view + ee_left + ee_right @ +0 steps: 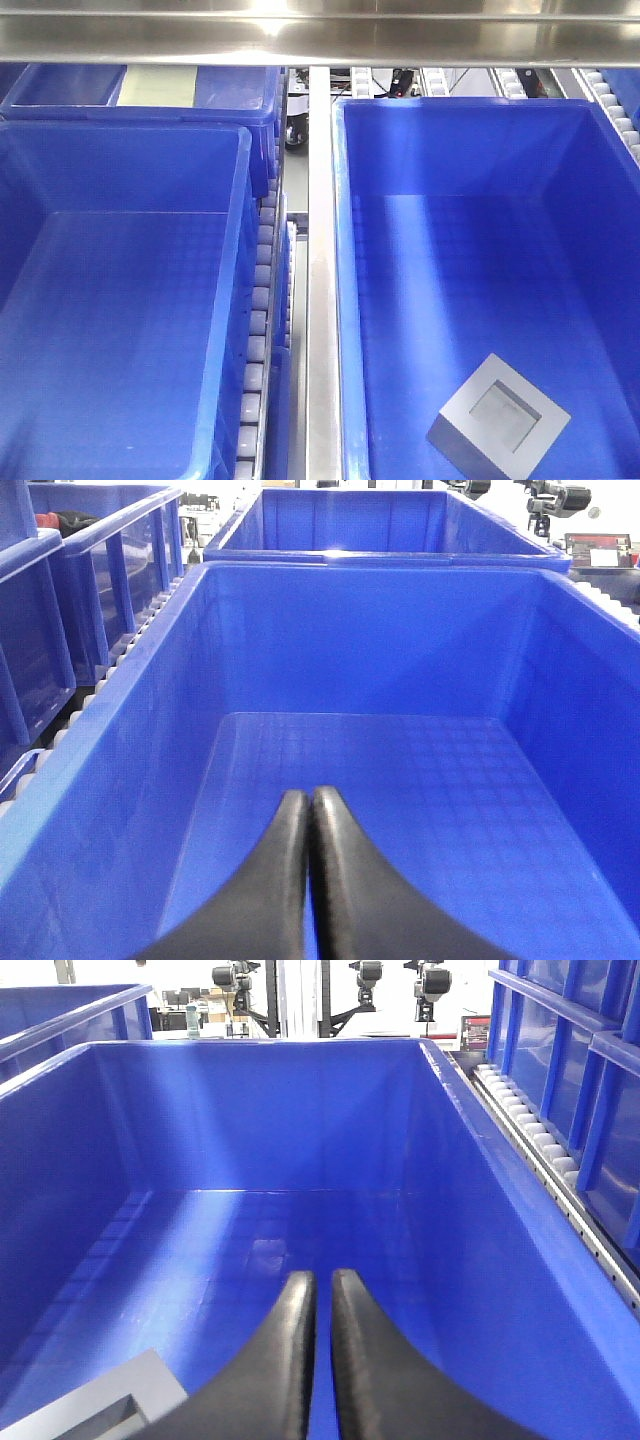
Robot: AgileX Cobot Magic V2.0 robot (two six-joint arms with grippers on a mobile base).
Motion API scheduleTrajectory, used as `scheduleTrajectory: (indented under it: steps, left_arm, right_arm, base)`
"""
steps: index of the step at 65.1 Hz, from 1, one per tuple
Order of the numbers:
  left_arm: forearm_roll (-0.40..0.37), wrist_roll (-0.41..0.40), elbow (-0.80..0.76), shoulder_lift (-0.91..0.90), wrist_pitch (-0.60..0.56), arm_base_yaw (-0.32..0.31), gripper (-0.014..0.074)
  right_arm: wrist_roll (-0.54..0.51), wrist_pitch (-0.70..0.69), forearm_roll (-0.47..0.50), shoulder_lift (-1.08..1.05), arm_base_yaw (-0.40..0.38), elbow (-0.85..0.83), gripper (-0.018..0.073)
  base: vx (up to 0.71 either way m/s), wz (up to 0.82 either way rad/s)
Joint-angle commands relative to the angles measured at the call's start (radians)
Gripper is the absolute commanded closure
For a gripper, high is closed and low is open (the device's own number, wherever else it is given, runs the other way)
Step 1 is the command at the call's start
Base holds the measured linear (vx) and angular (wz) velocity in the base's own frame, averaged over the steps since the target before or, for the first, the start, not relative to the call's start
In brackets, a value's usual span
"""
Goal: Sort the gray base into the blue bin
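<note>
A brushed steel rail (320,40) runs across the top of the scene, catching bright overhead light. A pale metal divider (322,300) runs down the middle, beside a track of white rollers (258,330). A second roller track (530,1125) lines the right side. Beyond, the bright, washed-out room holds dark stands with black fixtures (365,975) at the far end, and a black caster wheel (296,132) rests on the floor below the rail.
</note>
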Motion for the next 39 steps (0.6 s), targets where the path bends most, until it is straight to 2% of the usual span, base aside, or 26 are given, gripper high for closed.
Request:
scheduleTrajectory:
  steps: [1, 39]
  left_arm:
    - [-0.008, -0.008, 0.014, -0.011, -0.067, 0.001, 0.0603]
    - [-0.008, -0.008, 0.014, -0.011, -0.067, 0.001, 0.0603]
  right_arm:
    - [-0.007, -0.082, -0.006, -0.007, 0.000, -0.004, 0.0564]
    - [-0.007, -0.081, -0.006, -0.007, 0.000, -0.004, 0.0564]
  base:
    - [0.00, 0.00]
    - [0.00, 0.00]
